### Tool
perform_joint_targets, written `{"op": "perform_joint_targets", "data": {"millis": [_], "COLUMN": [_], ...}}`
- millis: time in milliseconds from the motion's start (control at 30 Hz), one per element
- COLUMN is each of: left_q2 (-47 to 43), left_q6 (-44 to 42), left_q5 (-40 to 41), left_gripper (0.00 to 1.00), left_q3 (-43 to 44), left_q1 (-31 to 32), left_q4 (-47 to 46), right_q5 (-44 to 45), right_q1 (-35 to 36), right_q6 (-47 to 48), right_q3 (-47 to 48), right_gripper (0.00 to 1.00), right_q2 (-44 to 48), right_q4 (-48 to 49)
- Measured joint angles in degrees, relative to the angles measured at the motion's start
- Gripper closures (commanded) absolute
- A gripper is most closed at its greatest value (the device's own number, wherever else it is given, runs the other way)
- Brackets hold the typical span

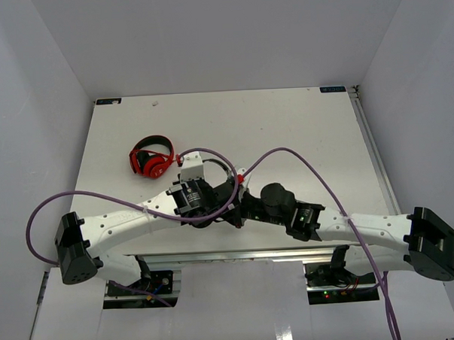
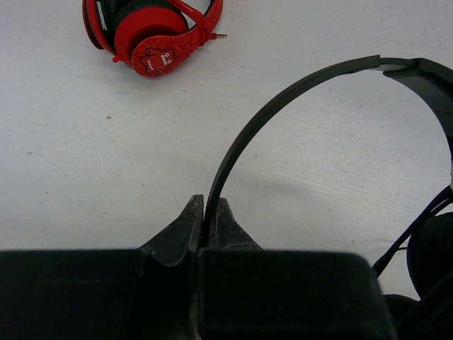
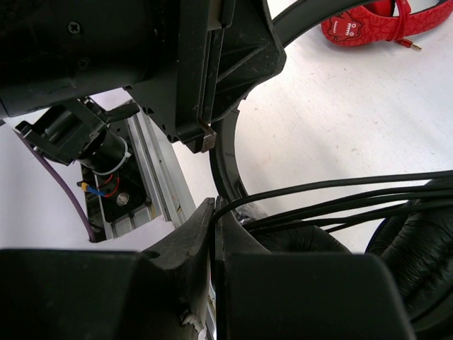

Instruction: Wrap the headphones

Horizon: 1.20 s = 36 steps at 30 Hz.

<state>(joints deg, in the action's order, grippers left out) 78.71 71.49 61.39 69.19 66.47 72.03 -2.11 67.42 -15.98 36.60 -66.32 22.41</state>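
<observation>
White table (image 1: 285, 122) lies under your black headphones (image 2: 283, 99), which sit near its front edge between both arms. Your left gripper (image 2: 205, 202) is clamped on the thin headband (image 3: 225, 159). Your right gripper (image 3: 214, 205) is pinched shut on the cable (image 3: 340, 188) beside an earcup (image 3: 425, 269). Pull too hard and the cable may slip free or strain at the earcup. The red headphones (image 1: 152, 159) lie well apart.

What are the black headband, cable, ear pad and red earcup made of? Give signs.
Headband: likely matte plastic, smooth, dull. Cable: rubbery-looking sheath, faint sheen. Ear pad: probably leatherette, wrinkled. Red earcup: seemingly hard plastic, smooth, printed.
</observation>
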Motion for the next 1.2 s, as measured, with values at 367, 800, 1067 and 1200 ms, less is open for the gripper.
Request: {"op": "perform_joint_targets", "data": {"millis": [367,800,1067,1200], "left_q2": [-2.5,-6.5,-12.1,-12.6], "left_q6": [2.3,4.0,2.8,2.0], "left_q5": [1.6,1.3,0.5,-0.5], "left_gripper": [1.0,1.0,1.0,1.0], "left_q3": [0.4,0.5,-1.4,-2.1], "left_q1": [-0.5,-0.7,-0.8,-0.8], "left_q4": [-1.0,-3.8,-8.6,-10.7], "right_q5": [3.8,10.8,13.7,14.6], "right_q1": [3.7,4.5,4.8,4.8], "right_q6": [0.0,1.3,3.4,5.0], "right_q3": [-0.5,-4.1,-9.2,-12.0], "right_gripper": [0.91,0.9,0.88,0.85], "right_q2": [2.3,3.0,2.9,3.0], "right_q4": [-0.3,0.2,5.4,9.7]}}
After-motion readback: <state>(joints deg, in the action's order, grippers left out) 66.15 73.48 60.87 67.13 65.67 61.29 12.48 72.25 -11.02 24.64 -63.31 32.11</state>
